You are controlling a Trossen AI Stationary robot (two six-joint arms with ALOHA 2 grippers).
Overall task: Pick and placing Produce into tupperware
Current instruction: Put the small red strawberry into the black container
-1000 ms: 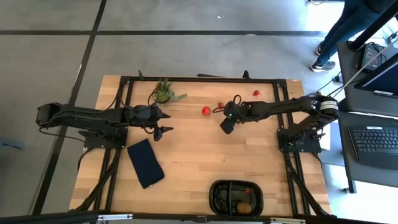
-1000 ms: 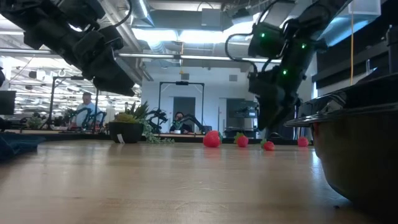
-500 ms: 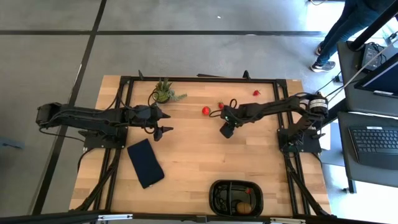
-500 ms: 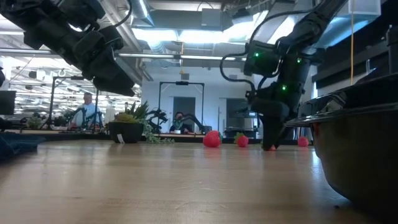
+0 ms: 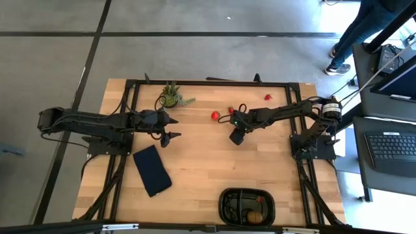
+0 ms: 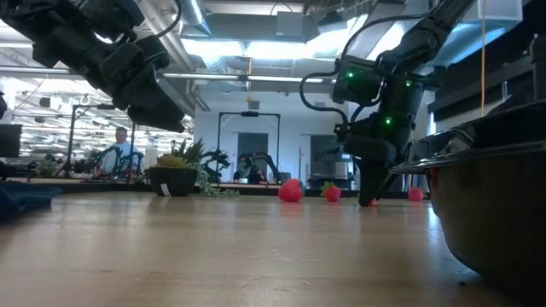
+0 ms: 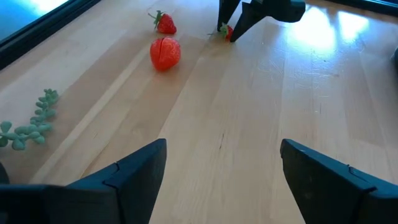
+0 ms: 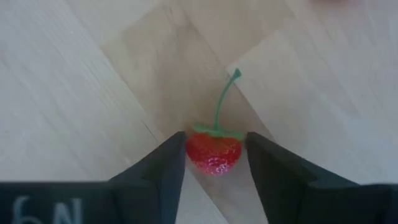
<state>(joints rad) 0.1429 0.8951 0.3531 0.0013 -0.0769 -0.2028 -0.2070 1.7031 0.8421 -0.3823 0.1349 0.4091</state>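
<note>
Right gripper: fingers flank a small red stemmed strawberry, pads touching or nearly touching both sides, jaws narrowed around it; the fruit sits on the wood, not lifted. Fingertips reach the tabletop, presumably so the pads meet the fruit at its widest part. In the high view this gripper is just right of table centre.

From the gripper, the larger red fruit lies near at 11 o'clock, another strawberry near at 12 o'clock, a fourth piece farther off at 1 o'clock. The black tupperware is well apart at 6 o'clock at the table's near edge, already holding a brown oval fruit and a red piece.

Left gripper: fingers wide, nothing between them, hovering over bare wood left of centre; judged waiting.

Surface: light wooden tabletop in a black frame. Potted plant at the far edge, dark flat slab at lower left. Beyond: grey floor, a person's legs and a desk with a laptop at the right.
</note>
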